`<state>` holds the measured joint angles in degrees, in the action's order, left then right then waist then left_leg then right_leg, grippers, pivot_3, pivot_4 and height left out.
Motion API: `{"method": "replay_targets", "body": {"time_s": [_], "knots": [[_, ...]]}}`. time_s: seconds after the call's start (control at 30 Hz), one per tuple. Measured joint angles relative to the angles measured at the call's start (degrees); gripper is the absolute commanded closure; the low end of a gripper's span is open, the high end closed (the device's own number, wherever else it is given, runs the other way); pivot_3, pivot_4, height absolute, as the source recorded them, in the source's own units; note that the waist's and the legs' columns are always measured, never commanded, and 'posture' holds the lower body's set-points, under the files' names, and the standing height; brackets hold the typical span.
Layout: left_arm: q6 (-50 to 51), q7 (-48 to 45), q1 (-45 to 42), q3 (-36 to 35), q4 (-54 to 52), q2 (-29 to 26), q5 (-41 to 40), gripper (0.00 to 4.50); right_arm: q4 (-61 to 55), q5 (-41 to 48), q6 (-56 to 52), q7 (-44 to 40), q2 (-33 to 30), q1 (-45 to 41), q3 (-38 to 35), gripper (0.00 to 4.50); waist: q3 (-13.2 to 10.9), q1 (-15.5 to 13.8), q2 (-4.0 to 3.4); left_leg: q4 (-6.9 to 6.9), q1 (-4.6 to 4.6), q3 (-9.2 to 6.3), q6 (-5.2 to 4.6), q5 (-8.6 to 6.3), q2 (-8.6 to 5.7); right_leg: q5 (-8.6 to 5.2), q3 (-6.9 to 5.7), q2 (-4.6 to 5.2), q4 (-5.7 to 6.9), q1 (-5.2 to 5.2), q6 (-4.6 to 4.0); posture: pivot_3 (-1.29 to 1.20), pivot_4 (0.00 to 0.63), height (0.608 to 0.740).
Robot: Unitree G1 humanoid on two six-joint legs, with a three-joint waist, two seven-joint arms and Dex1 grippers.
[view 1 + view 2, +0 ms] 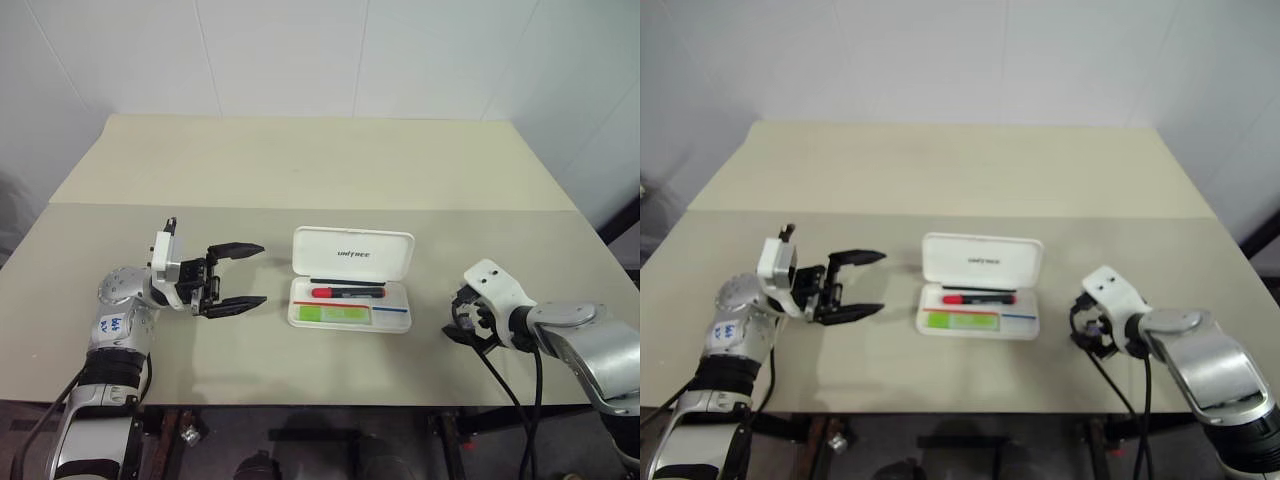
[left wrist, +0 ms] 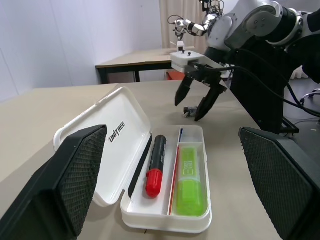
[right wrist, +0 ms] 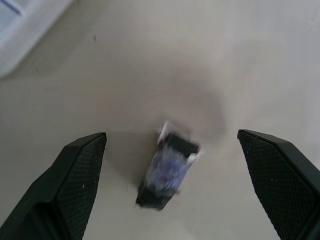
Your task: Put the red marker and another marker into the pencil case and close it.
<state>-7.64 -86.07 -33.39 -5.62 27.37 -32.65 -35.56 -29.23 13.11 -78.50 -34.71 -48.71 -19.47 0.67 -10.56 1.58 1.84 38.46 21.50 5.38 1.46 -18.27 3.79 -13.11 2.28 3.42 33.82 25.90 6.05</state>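
The white pencil case (image 1: 352, 252) lies open at the middle of the table, lid raised toward the far side. Inside it the red marker (image 1: 347, 293) rests in the far compartment, and the lime-green marker (image 1: 335, 314) lies in the near one. To the left of the case my left gripper (image 1: 238, 277) hovers open, pointing at it with nothing between its fingers. Over the table to the right of the case, my right gripper (image 1: 462, 322) points down, open, above a small dark stubby object (image 3: 167, 172) without touching it.
The beige table (image 1: 300, 170) stretches back to a white wall, with bare surface behind the case and between the case and each gripper. Its front edge runs just below both arms.
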Motion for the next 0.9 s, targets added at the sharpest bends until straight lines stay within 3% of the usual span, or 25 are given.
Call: {"method": "replay_targets", "body": {"time_s": [0.57,0.9], "knots": [[-0.49,0.00,0.01,0.04,0.10,0.02,0.00,0.00,-2.23,1.08,-12.57,7.84,7.21,-0.83,-4.45,0.04,0.34,-0.02,0.54,0.03,-0.17,-0.13,-0.01,-0.01,0.00,-0.05,-0.04,0.00,-0.08,-0.29,-0.08,0.00,0.150,0.740],[-0.64,0.00,-0.13,0.51,0.37,0.17,0.01,0.00,-2.13,3.65,-13.20,12.67,11.58,-0.19,-7.41,0.04,0.52,0.19,0.84,-0.04,-0.31,-0.12,-0.02,0.00,0.02,-0.11,-0.05,0.00,-0.04,-0.33,-0.19,0.00,0.150,0.740]]}}
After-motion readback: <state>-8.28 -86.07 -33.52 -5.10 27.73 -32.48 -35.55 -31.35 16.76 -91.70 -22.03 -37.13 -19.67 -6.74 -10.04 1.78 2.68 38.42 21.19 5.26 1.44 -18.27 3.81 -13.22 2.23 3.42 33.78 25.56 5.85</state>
